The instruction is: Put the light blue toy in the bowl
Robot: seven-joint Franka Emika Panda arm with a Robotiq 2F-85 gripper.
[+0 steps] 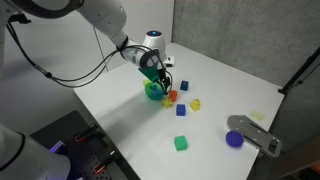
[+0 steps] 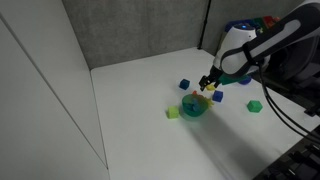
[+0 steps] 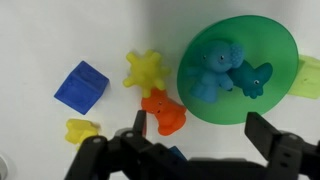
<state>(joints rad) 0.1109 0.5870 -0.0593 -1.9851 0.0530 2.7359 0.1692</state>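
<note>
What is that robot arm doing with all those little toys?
The robot's gripper is open and holds nothing, right above the green bowl. The light blue toy lies inside the bowl, next to a teal toy, so that job looks done. An orange toy, a yellow toy and a dark blue block sit on the white table beside the bowl.

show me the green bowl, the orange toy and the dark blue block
green bowl (image 3: pixel 272 40), wrist view, bare inner wall
orange toy (image 3: pixel 163 111), wrist view, middle of body
dark blue block (image 3: pixel 81 87), wrist view, top face
</note>
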